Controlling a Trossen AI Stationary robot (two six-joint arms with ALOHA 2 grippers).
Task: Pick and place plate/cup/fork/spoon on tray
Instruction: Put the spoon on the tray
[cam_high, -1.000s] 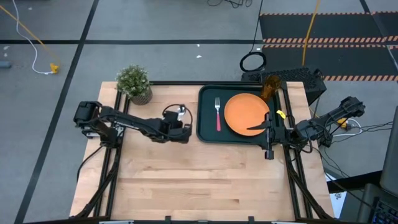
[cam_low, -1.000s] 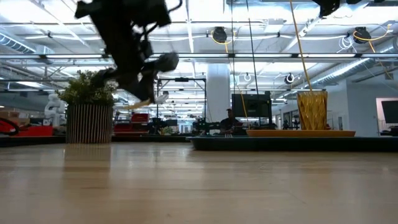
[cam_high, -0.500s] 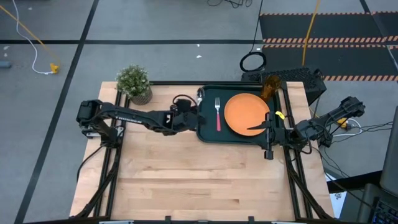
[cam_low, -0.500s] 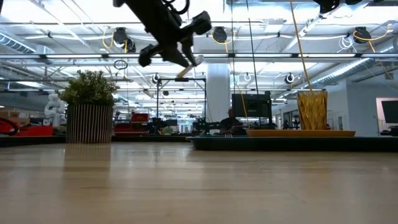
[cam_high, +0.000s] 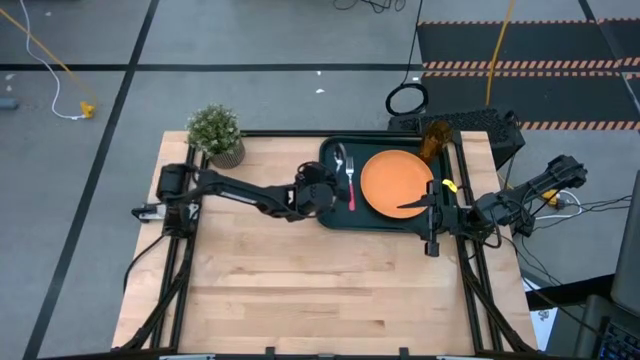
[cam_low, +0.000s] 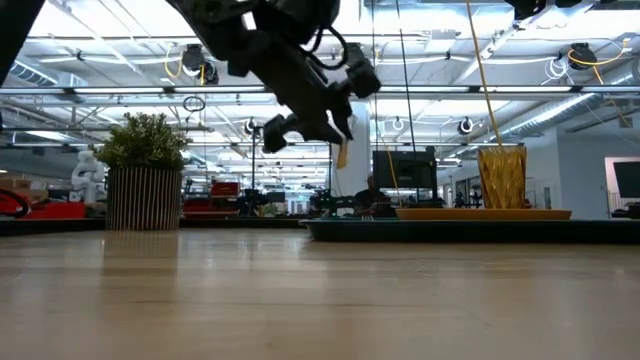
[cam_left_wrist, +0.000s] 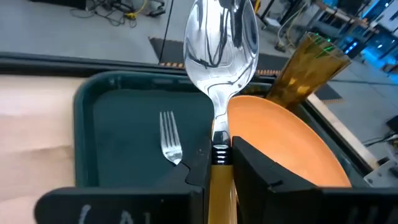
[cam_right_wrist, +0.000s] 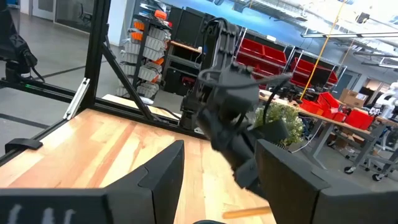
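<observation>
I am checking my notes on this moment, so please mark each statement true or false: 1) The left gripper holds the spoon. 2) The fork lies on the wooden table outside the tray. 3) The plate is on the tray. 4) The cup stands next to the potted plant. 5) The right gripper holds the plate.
1) True: the left gripper is shut on the spoon, above the tray.
2) False: the fork lies inside the tray, beside the plate.
3) True.
4) False: the cup stands at the tray's far right corner; the potted plant is at the table's far left.
5) False: the right gripper is open and empty at the table's right edge.
</observation>
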